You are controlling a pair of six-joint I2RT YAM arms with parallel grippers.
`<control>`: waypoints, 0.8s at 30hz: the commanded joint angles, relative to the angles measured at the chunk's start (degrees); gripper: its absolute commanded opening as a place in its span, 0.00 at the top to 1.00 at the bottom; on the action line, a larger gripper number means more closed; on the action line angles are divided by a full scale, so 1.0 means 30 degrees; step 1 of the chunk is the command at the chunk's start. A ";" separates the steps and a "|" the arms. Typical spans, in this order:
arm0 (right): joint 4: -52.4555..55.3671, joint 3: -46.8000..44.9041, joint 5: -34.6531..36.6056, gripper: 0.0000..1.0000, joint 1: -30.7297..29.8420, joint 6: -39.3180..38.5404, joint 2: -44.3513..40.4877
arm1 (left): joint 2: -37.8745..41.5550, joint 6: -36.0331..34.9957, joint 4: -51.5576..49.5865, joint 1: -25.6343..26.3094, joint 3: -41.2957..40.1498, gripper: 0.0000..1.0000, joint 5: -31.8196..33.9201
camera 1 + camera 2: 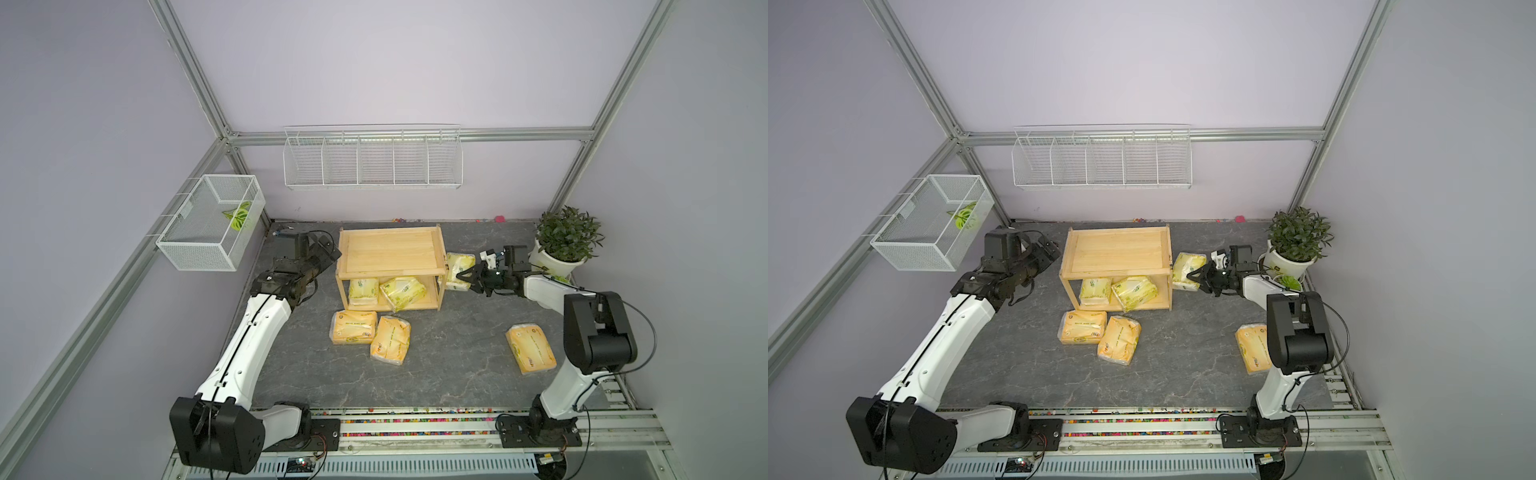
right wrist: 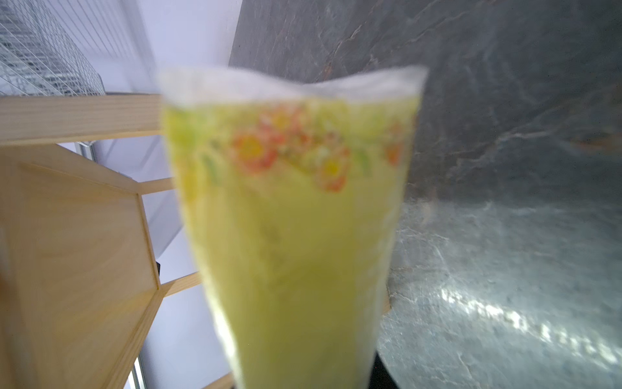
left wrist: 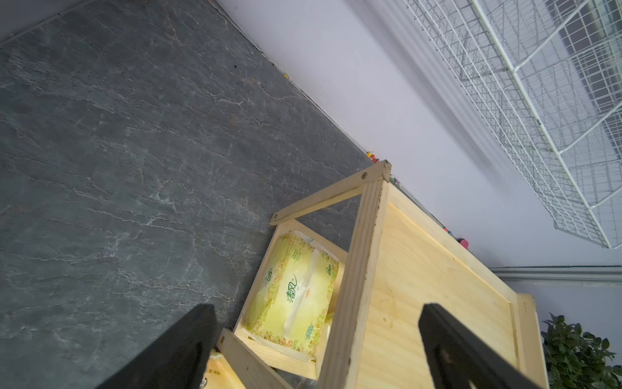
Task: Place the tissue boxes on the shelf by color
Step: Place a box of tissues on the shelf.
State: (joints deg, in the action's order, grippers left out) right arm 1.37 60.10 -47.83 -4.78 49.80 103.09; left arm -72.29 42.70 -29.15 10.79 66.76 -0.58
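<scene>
The held pale pack [image 1: 458, 262] is up just beside the right end of the shelf [image 1: 390, 272], pinched in the narrowed right pincer [image 1: 461, 277]; both top views show it taller than wide, and in the right wrist view the pack [image 2: 289, 219] runs straight out from the pincer, clear crimped end farthest off; whether its lower edge touches the worktop [image 1: 449, 374] I cannot tell; down on the lower tier, the left pale pack [image 1: 363, 289] lies long axis front to back, the right pale pack [image 1: 402, 293] is skewed on a diagonal, near corner over the front rim; in front of the shelf, two orange ones side by side and touching: the left orange pack [image 1: 353, 327] lengthwise across, the middle orange pack [image 1: 390, 340] roughly front to back; the right orange pack [image 1: 531, 348] lies slanted, well apart, near the right arm's elbow; the worktop is dark grey, veined like stone; lilac walls, aluminium framing, a white wire rack [image 1: 372, 162] on the rear wall, a mesh basket [image 1: 208, 232] on the left wall, a potted plant [image 1: 567, 239] in the right rear corner; the right arm folds up from its front base and reaches leftward, low, past the plant; the left arm stretches long from front left, the left pincer [image 3: 316, 311] spread wide and holding nothing, its fingers [image 3: 188, 343] framing the shelf's left end.
</scene>
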 commanded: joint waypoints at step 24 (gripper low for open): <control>0.0380 0.2634 -0.2933 0.82 -0.1633 -0.2198 0.4104 | -0.2076 -0.0840 0.2464 -0.0373 -0.0135 0.00 -0.3943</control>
State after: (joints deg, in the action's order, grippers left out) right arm 1.56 66.67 -54.48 -8.67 45.32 114.65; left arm -77.49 41.25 -22.52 10.02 65.95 -10.20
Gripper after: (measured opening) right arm 0.234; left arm 0.997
